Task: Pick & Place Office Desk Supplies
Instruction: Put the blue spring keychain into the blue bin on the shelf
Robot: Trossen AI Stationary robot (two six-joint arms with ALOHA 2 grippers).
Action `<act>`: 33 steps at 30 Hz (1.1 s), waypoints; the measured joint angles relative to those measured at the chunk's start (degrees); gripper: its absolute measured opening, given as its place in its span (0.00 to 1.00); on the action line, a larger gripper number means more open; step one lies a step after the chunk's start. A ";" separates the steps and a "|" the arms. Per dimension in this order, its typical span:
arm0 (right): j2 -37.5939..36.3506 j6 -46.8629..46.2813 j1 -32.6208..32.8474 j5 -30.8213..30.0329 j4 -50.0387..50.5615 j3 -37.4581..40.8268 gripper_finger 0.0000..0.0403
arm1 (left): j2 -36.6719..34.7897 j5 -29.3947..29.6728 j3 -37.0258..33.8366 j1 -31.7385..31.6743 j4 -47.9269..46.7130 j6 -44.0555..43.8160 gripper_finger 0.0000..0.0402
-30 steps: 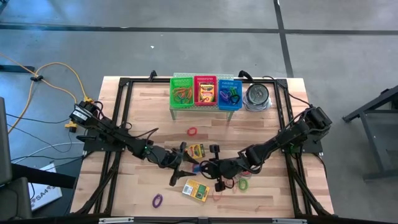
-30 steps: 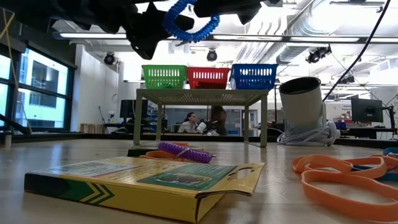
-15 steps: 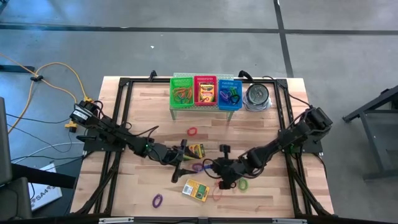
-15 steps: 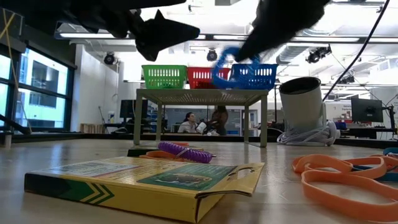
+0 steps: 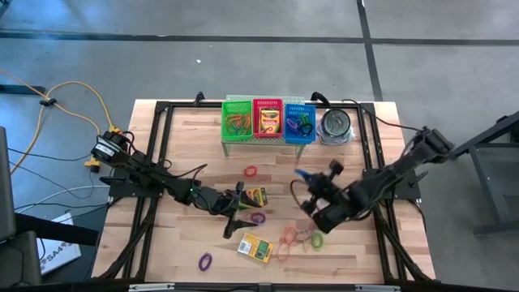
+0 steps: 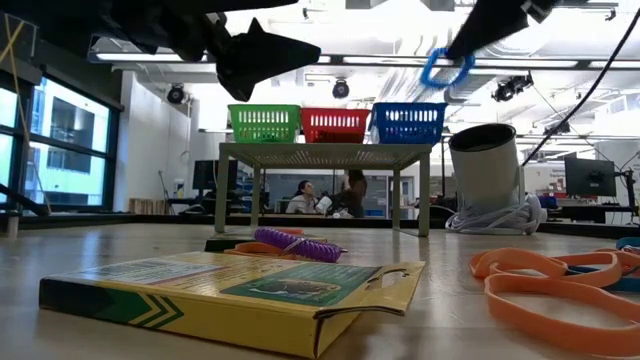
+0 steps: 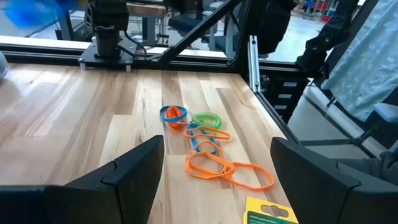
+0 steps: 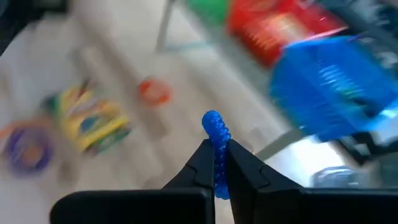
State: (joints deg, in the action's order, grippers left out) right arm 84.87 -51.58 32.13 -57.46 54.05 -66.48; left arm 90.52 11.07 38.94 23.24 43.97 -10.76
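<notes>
Right gripper (image 5: 302,175) pinched shut on a blue band (image 8: 216,140), raised above the table, with the blue basket (image 5: 298,123) lying ahead toward the table's far edge. Left gripper (image 5: 241,205) spread and empty over the middle, beside a crayon box (image 5: 256,195). Right arm clearly nearer the basket.

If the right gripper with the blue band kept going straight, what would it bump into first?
Probably not the blue basket. The right gripper, shut on the blue coiled band, points to the left of it, though how far off it is cannot be told.
</notes>
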 joint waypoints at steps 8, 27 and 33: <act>-6.93 8.88 -12.94 -0.95 -2.04 0.00 0.02 | 0.00 0.01 0.00 0.00 0.02 -0.04 0.72; -7.68 32.17 -38.59 15.21 -17.50 -0.02 0.06 | 0.00 0.04 0.00 0.00 0.02 -0.17 0.72; -7.67 33.86 -38.56 15.84 -20.09 -0.02 0.21 | 0.00 0.04 0.00 -0.26 0.02 -0.17 0.72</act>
State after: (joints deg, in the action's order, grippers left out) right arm 77.20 -17.72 -6.44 -41.62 33.95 -66.50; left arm 90.52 11.11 38.94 22.98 43.99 -10.94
